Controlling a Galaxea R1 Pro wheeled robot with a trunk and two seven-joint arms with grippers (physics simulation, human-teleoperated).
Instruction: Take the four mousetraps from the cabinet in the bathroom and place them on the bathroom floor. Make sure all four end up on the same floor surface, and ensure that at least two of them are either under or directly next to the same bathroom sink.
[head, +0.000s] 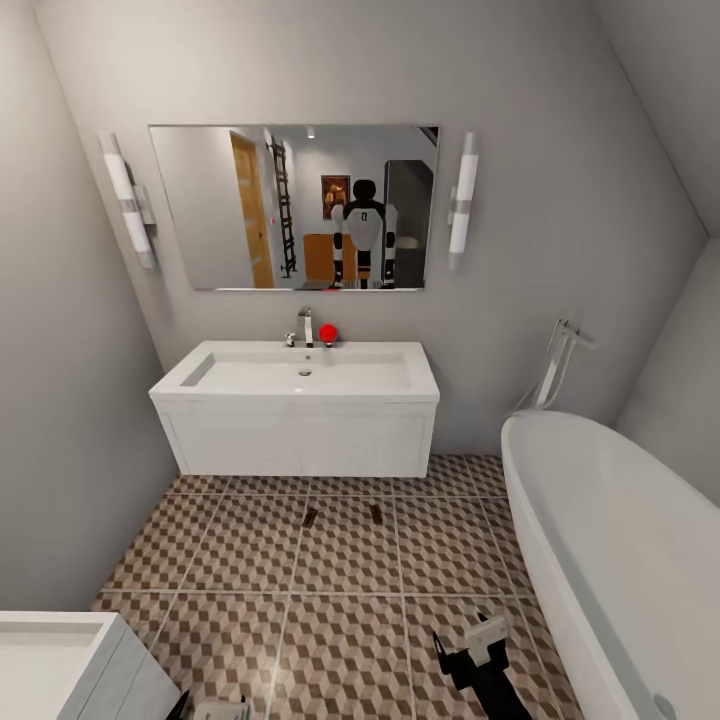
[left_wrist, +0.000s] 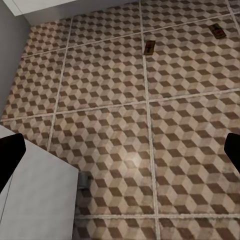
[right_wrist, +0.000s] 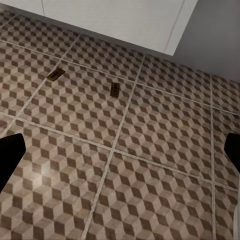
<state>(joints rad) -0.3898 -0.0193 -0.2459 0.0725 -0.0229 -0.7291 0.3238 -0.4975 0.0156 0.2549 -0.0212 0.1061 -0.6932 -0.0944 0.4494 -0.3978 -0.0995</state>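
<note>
In the head view, the right pincer (head: 470, 640) is hanging nearest the camera at the lower edge, its black fingers standing apart with nothing between them, over the bathroom floor (head: 340, 640). The left pincer (head: 222, 710) is barely peeking in at the bottom edge, beside the corner of a white unit (head: 60, 665); here I cannot tell how its fingers are standing. Farther off, two mousetraps are lying on the cube-patterned tiles just in front of the bathroom sink (head: 300, 372): one mousetrap (head: 310, 517) to the left and a second mousetrap (head: 376, 513) near it to the right, the two apart from each other. The sink is hanging on the wall with its chrome tap (head: 304, 327) and a red ball (head: 328, 333) beside the tap, under a mirror (head: 295, 205). A white bathtub (head: 620, 540) is running along the right.

In the left wrist view, the dark fingertips (left_wrist: 10, 155) are showing at both side edges, wide apart and empty, above the tiles (left_wrist: 125, 140). Two traps (left_wrist: 149, 48) (left_wrist: 217, 31) are lying flat well beyond them.

In the right wrist view, the fingertips (right_wrist: 10, 155) are again sitting spread at the edges, holding nothing. Both traps (right_wrist: 55, 75) (right_wrist: 115, 90) are resting on the tiles (right_wrist: 150, 190) near the white vanity front (right_wrist: 115, 20).
</note>
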